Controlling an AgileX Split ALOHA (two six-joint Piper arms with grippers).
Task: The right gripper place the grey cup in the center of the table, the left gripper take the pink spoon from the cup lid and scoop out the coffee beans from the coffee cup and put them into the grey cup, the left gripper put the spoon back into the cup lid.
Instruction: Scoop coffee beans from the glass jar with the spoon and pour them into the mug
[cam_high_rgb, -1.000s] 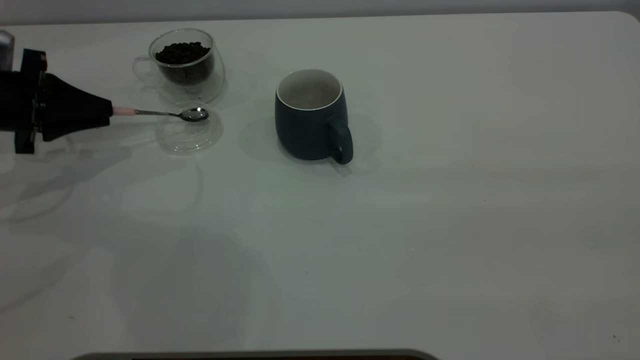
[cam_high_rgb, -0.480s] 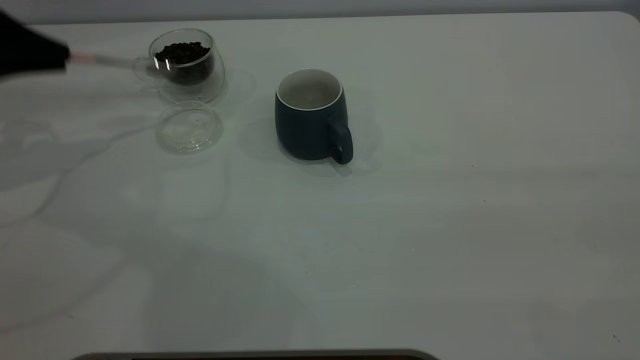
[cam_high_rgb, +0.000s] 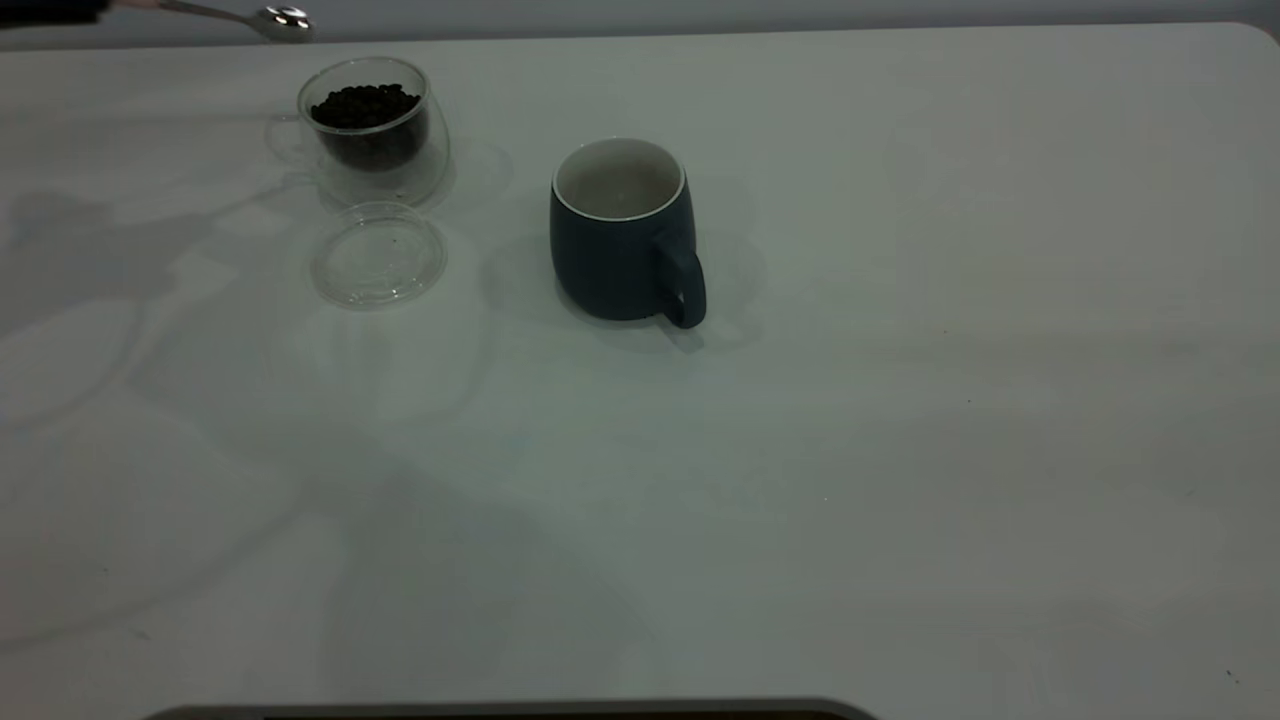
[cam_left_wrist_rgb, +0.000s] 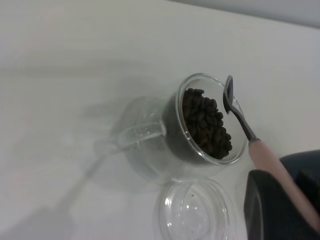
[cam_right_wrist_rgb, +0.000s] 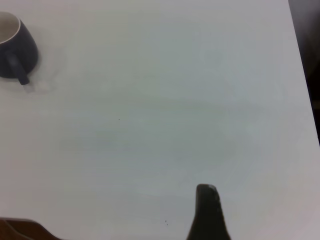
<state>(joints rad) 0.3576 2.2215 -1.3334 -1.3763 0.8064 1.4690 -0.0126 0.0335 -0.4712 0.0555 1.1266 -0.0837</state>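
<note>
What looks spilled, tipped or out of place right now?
Nothing stands out. The coffee cup and grey cup stand upright, the coffee beans are inside the glass, and the left claw holds the pink spoon above it.

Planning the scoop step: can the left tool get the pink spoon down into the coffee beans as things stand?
Probably yes. The left tool holds the pink spoon above the coffee cup; its mouth is open, the coffee beans exposed, and nothing lies between.

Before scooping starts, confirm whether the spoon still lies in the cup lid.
No, the cup lid is bare; the left gripper holds the pink spoon above the coffee cup.
</note>
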